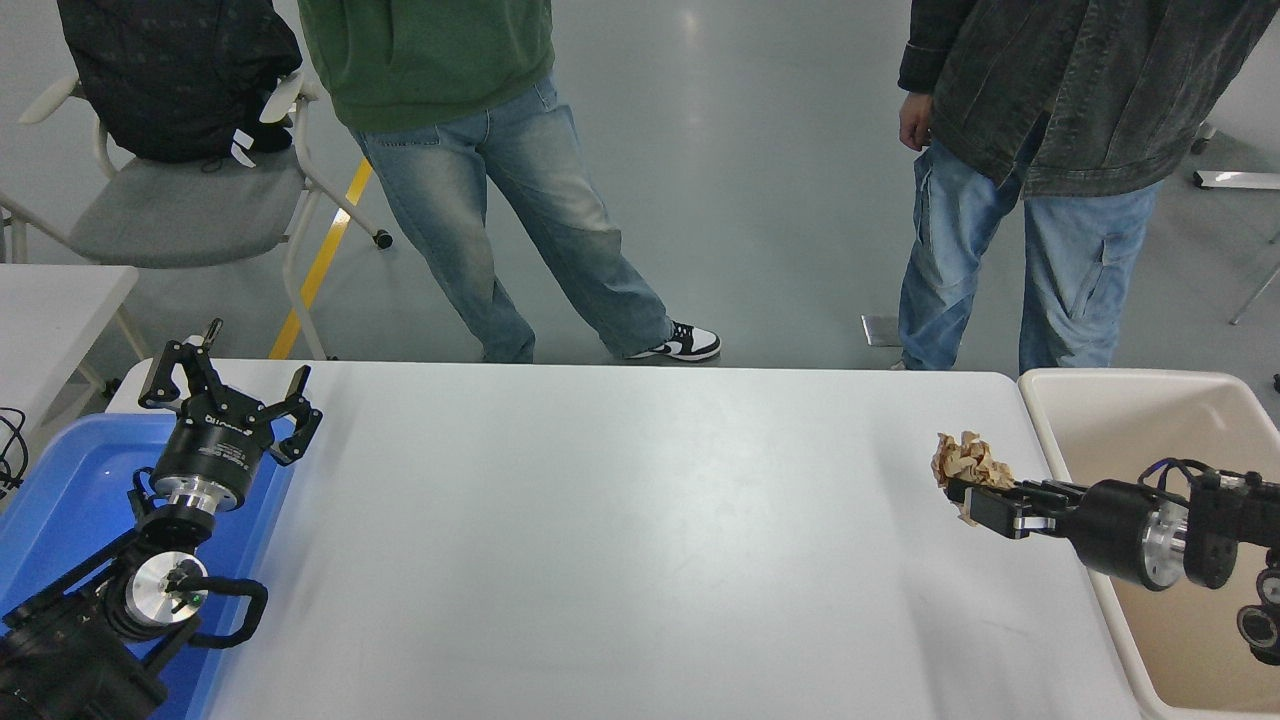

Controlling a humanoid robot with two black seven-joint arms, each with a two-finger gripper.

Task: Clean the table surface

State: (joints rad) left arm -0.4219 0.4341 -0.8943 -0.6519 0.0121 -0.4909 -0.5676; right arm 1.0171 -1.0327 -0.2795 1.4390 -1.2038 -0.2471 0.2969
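Observation:
The table surface is a wide white tabletop filling the lower half of the head view. My right gripper comes in from the right edge and is shut on a crumpled brown paper ball, held above the table near its right edge, just left of the beige bin. My left gripper is open and empty, parked at the lower left over the blue tray.
A beige plastic bin stands against the table's right edge. A blue tray sits at the left edge. Two people in jeans stand at the far side. A grey chair with a black bag and a small white table are at upper left.

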